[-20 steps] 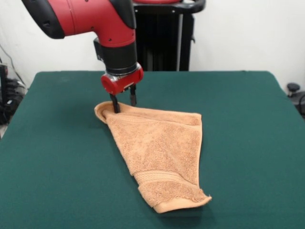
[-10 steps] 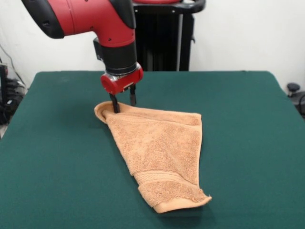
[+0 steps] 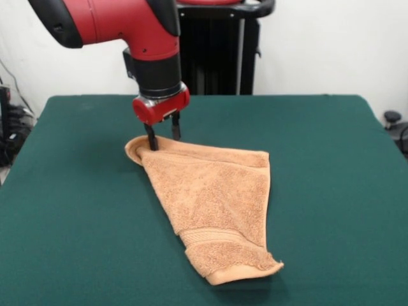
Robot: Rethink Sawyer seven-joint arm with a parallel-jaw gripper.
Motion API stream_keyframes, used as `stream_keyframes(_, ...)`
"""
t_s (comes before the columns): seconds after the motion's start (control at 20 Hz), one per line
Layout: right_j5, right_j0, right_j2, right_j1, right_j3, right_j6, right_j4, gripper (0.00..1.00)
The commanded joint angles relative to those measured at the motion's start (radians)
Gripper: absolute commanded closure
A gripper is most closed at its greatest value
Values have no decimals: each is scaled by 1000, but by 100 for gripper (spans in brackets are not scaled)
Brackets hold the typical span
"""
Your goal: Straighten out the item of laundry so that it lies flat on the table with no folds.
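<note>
Table point(image 3: 70, 210): dark green cloth top; it carries the towel and serves here as the landmark.
Gripper point(image 3: 162, 136): above the table's far-left part, at the towel's far-left corner; two dark fingers point(image 3: 152, 138) stand apart, one on each side of the raised corner fold, not visibly pinching it.
Towel point(image 3: 213, 197): orange-tan terry, near the table's middle, narrowing from a wide far edge toward the table's near side; woven band close to the near hem.
Progress: judged early; the outline is roughly triangular and looks doubled over itself, the far-left corner is curled, the near hem lifts slightly.
Remaining: open the fold, spread all corners flat.
Writing: none legible on towel, arm or table.
</note>
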Motion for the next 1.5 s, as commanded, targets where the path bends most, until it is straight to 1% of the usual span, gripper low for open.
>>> stream_keyframes(0.05, 69, 36, 20, -15, 5, -125, 36, 0)
stream_keyframes(0.15, 10, 39, 11, -23, 14, -91, -2, 0)
stream_keyframes(0.2, 6, 40, 11, -22, 14, -87, -3, 0)
stream_keyframes(0.4, 41, 35, 17, -27, 10, -98, 28, 0)
stream_keyframes(0.6, 37, 45, 14, -34, 5, -94, 18, 0)
stream_keyframes(0.85, 41, 32, 22, -34, 7, -119, 21, 0)
stream_keyframes(1.5, 23, 24, 35, -32, 9, -128, 18, 0)
